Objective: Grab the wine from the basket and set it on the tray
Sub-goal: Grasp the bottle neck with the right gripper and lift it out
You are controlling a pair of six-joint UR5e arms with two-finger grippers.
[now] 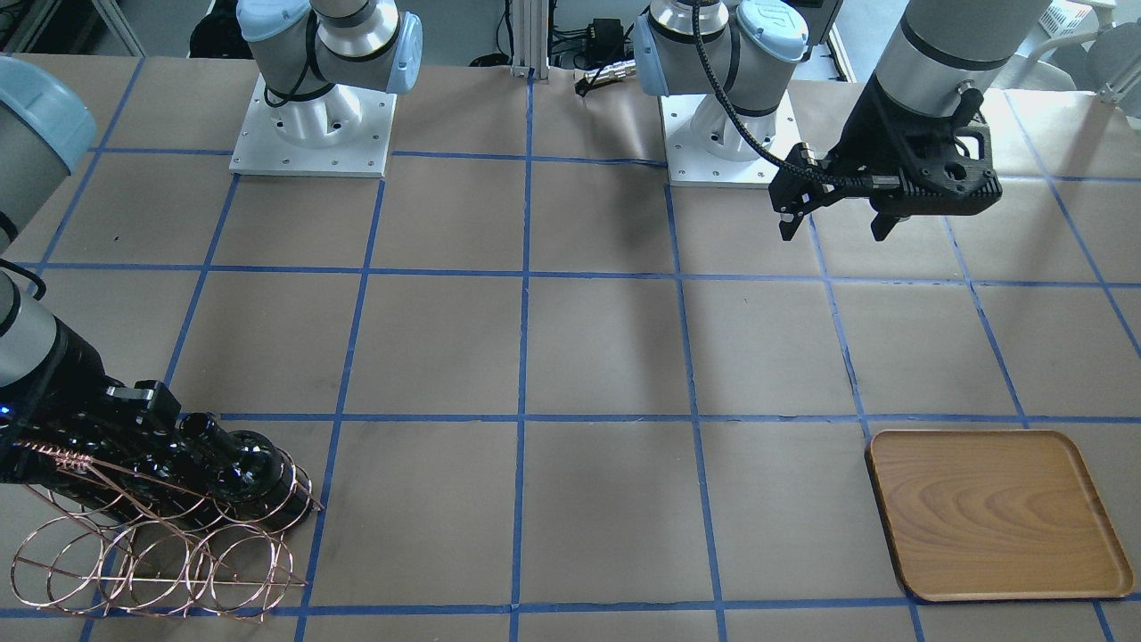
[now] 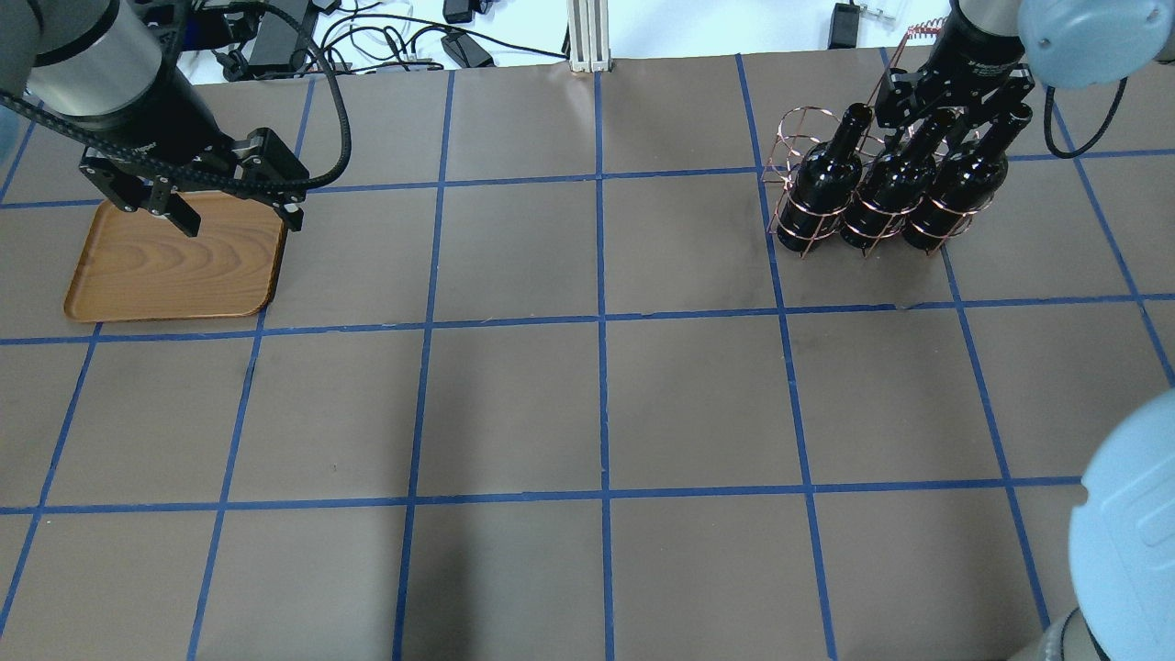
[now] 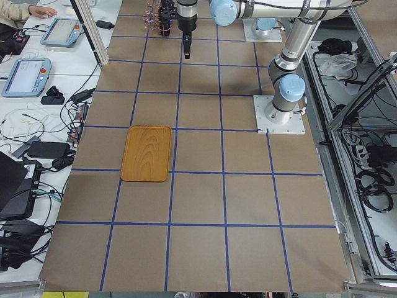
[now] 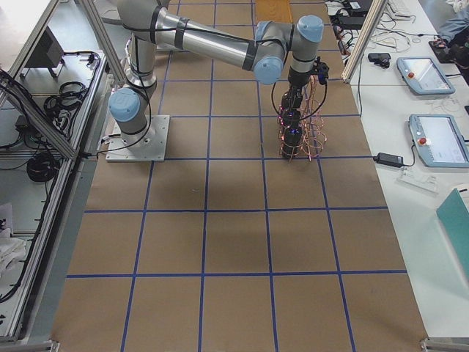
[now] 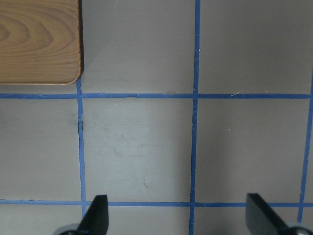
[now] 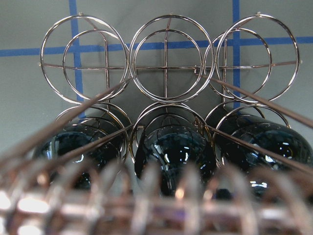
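Observation:
Three near-black wine bottles (image 2: 886, 197) stand upright side by side in the copper wire basket (image 2: 797, 128) at the table's far right. In the right wrist view they fill the basket's lower row of rings (image 6: 166, 68), and the upper row is empty. My right gripper (image 2: 945, 108) hangs over the bottle necks, about the middle one. Its fingers are hidden, so I cannot tell whether it is open or shut. The wooden tray (image 2: 165, 271) lies empty at the far left. My left gripper (image 2: 240, 218) is open and empty above the table, off the tray's near right corner (image 5: 39, 44).
The brown table top (image 2: 597, 413) carries a grid of blue tape. The basket's coiled wire handle blurs across the bottom of the right wrist view. Both arm bases (image 1: 312, 125) stand at the robot's edge. Cables and a post lie beyond the far edge.

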